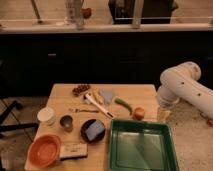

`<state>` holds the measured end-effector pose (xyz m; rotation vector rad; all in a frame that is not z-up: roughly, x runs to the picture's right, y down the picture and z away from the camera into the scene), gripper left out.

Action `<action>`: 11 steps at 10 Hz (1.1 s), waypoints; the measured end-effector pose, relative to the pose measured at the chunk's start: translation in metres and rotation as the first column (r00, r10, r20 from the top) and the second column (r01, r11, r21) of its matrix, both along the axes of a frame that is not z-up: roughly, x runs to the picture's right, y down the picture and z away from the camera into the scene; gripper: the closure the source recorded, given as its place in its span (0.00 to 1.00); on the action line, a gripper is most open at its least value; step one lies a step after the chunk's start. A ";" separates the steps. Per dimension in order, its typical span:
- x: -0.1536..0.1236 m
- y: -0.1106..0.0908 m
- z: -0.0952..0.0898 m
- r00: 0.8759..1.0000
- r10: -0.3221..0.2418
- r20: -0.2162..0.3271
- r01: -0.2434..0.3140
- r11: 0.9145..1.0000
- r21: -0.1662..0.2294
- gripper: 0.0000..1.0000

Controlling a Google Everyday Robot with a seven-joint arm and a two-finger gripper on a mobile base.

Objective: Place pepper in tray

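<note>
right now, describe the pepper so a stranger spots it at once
On the wooden table, left of the gripper and beyond the green tray's far rim, lies the pepper. It is slim, curved and green, unlike the round orange ball beside it.

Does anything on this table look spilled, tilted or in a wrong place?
Nothing stands out. The pepper lies on the table beside the orange ball, not yet in the tray. The claw hangs off the table's right edge, apart from both.
</note>
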<state>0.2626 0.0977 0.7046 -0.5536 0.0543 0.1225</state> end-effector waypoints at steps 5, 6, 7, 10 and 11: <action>-0.016 -0.009 0.018 0.997 0.075 -0.033 -0.074 0.997 0.036 0.20; -0.016 -0.008 0.017 0.996 0.079 -0.032 -0.078 0.996 0.034 0.20; -0.015 -0.008 0.017 0.996 0.081 -0.034 -0.079 0.996 0.034 0.20; -0.015 -0.009 0.017 0.995 0.095 -0.034 -0.094 0.995 0.043 0.20; -0.015 -0.010 0.020 0.988 0.143 -0.053 -0.140 0.988 0.061 0.20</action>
